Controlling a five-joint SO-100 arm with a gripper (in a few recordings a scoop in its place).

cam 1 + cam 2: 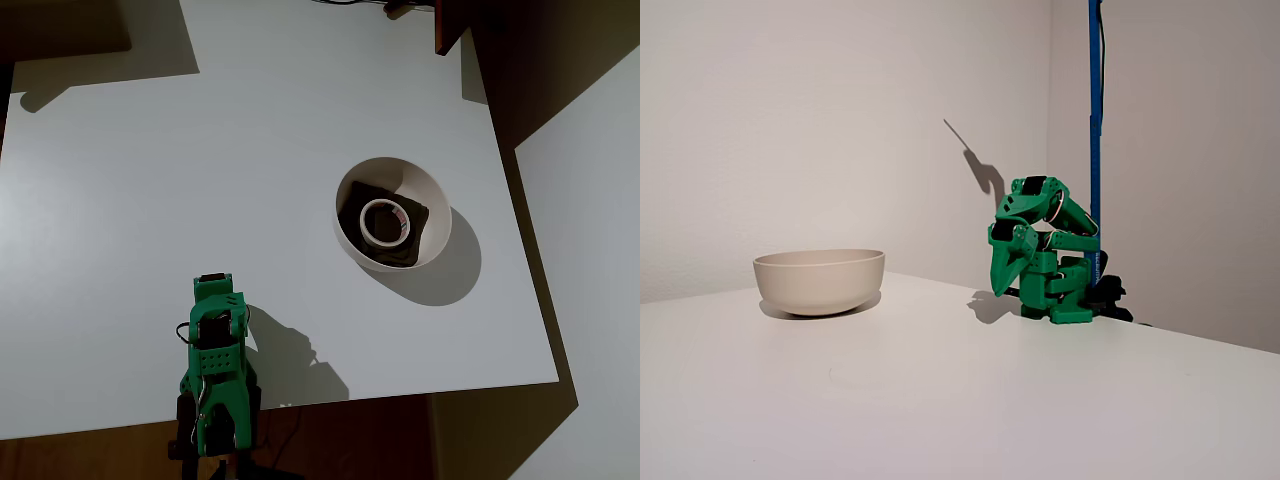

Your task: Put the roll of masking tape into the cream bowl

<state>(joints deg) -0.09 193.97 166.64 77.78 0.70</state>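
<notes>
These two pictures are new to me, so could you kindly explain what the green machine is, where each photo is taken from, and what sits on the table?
The green machine is a small robot arm folded up at the edge of the white table. Its gripper points down and holds nothing; it is shut. One picture looks straight down from above, the other from the side at table height. On the table stands a cream bowl, and from above you see a roll of masking tape lying flat inside it.
</notes>
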